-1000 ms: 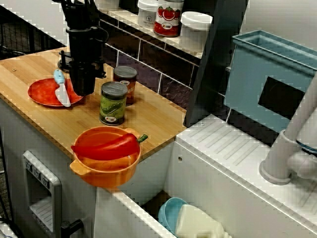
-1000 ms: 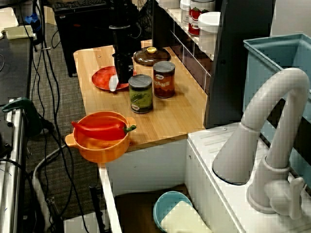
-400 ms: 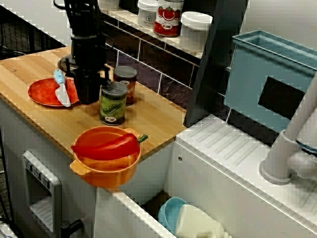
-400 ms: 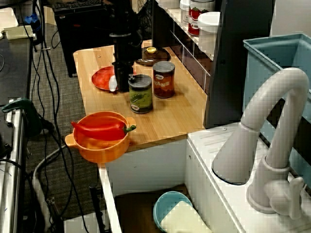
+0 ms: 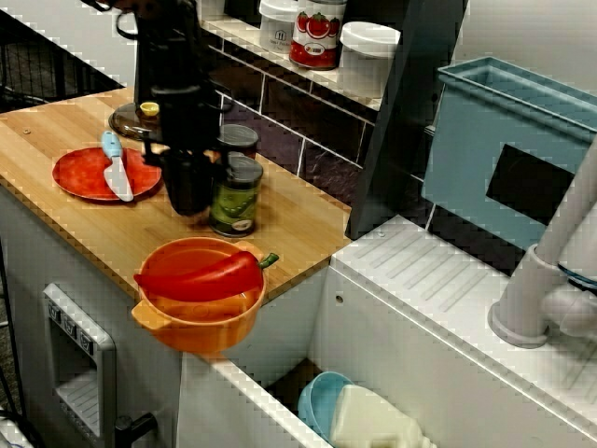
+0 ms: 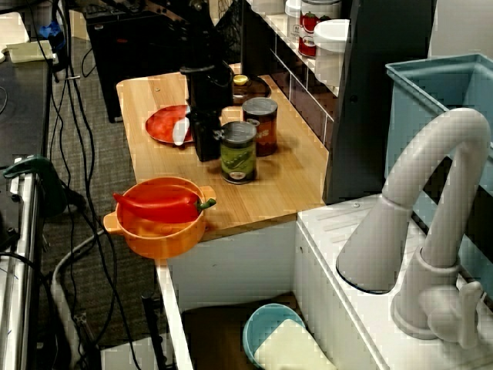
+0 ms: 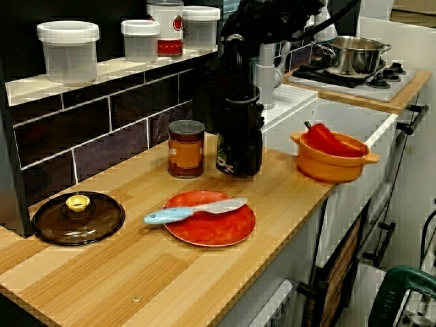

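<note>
Wooden counter (image 5: 56,131) seen from the side. The black gripper (image 5: 189,198) stands upright, tip low over the wood, close against the green-labelled can (image 5: 235,194). This can stands upright in front of the brown can (image 5: 244,140), near the red plate (image 5: 84,177). The fingers are closed.

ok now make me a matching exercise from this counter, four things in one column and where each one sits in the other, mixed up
Things
1. knife
2. red pepper
3. green can
4. brown lid

Places
A. lying in the orange bowl
B. flat on the counter, close to the tiled wall
C. lying across the red plate
D. standing upright right beside the gripper

Pairs: 1-C, 2-A, 3-D, 4-B
</note>
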